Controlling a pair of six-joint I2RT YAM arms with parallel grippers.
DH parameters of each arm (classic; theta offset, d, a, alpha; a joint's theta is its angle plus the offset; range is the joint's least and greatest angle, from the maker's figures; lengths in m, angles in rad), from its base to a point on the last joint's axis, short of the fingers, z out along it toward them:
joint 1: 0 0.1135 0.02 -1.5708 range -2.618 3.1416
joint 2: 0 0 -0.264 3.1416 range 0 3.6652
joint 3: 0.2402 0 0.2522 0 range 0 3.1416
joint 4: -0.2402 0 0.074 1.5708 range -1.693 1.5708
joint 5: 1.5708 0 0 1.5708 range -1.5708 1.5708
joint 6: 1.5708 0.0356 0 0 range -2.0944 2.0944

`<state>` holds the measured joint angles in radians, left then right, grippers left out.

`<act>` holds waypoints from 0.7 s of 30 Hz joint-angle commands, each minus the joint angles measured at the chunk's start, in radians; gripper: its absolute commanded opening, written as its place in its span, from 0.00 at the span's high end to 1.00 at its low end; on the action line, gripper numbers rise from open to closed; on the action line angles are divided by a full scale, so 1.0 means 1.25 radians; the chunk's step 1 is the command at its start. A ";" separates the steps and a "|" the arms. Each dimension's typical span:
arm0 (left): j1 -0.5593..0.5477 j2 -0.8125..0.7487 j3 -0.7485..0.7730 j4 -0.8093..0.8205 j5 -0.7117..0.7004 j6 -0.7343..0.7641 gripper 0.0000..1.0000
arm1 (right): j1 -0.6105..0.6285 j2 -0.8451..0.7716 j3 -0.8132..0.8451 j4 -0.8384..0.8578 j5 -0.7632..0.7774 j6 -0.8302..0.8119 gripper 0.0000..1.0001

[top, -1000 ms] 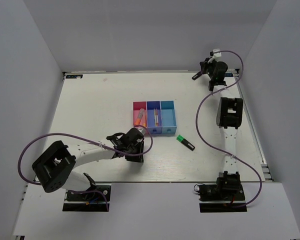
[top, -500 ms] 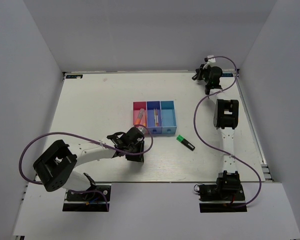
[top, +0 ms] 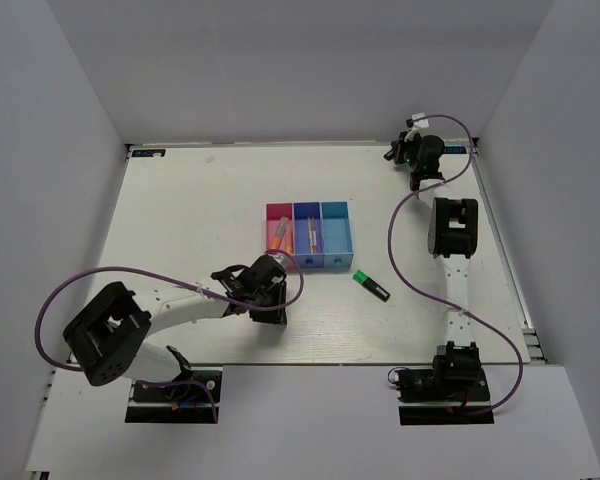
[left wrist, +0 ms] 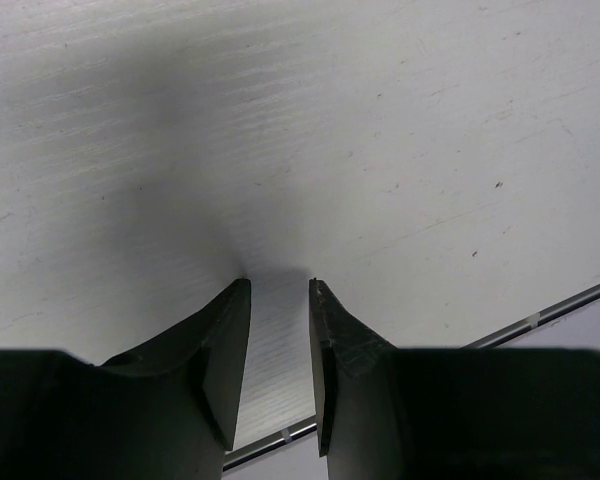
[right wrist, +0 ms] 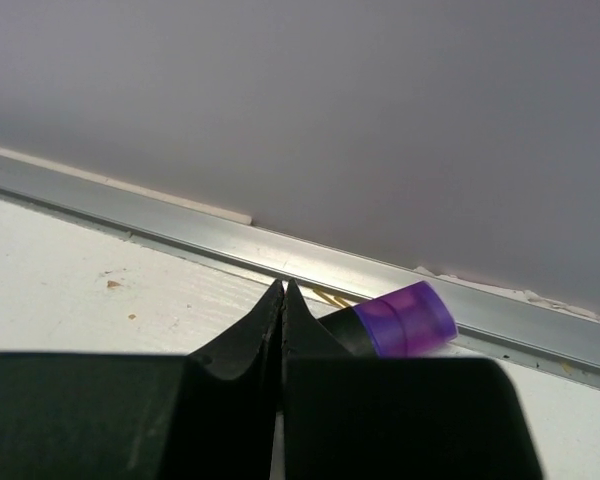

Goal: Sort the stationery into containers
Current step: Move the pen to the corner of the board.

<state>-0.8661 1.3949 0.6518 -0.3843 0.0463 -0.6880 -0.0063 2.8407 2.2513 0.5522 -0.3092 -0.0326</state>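
Observation:
The three joined bins stand mid-table: pink-red, dark blue, light blue. An orange-pink highlighter lies in the pink-red bin and thin sticks in the dark blue one. A green-black highlighter lies on the table right of the bins. My left gripper hovers close over bare table in front of the bins, jaws slightly apart and empty. My right gripper is shut and empty at the back right corner. A purple-black highlighter lies just beyond its fingers, by the wall rail.
A metal rail runs along the foot of the back wall right behind my right gripper. White walls close in the table on the left, back and right. The table's near edge shows behind my left fingers.
My right gripper has come down toward the table since a second ago. The left arm has barely moved.

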 commanded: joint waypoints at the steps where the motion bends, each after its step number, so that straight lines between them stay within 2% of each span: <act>1: 0.003 -0.032 -0.019 -0.002 0.005 -0.008 0.59 | -0.007 -0.050 -0.029 -0.011 -0.018 -0.016 1.00; 21: -0.010 -0.090 -0.056 -0.003 -0.014 -0.024 0.59 | -0.024 -0.197 -0.257 0.001 0.012 -0.087 1.00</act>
<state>-0.8703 1.3273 0.5953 -0.3748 0.0433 -0.7155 -0.0170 2.6663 1.9762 0.5625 -0.3119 -0.1097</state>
